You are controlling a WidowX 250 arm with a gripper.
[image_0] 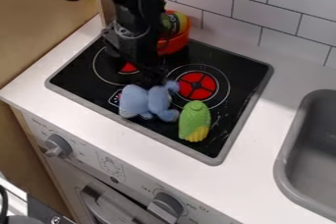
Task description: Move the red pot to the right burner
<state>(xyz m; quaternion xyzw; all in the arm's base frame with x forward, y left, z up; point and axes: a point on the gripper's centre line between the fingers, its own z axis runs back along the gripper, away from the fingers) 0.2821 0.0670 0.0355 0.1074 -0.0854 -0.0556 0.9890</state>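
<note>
Camera view: the oven front (111,166) was seen on the near side of the stovetop (242,85), fitted with two knobs (58,145) and a handle (98,209). To the stovetop's right, a gray sink (283,161) was set into the white counter (253,169). A green and yellow toy (195,122) was placed on the stovetop's near right part, with a blue plush toy (158,101) just left of it. The black gripper (154,74) was positioned low over the stovetop's middle, right by the plush toy; whether its jaws were open, closed or gripping anything could not be told. On the stovetop, the right burner (197,85) and left burner (128,68) were marked in red. The red pot (175,45) was set at the stovetop's back edge, partly hidden by the arm (134,9), apart from the right burner, and a yellow-green item (176,22) was held in it. Beyond the stovetop, the wall (256,16) was covered in white tiles.
</note>
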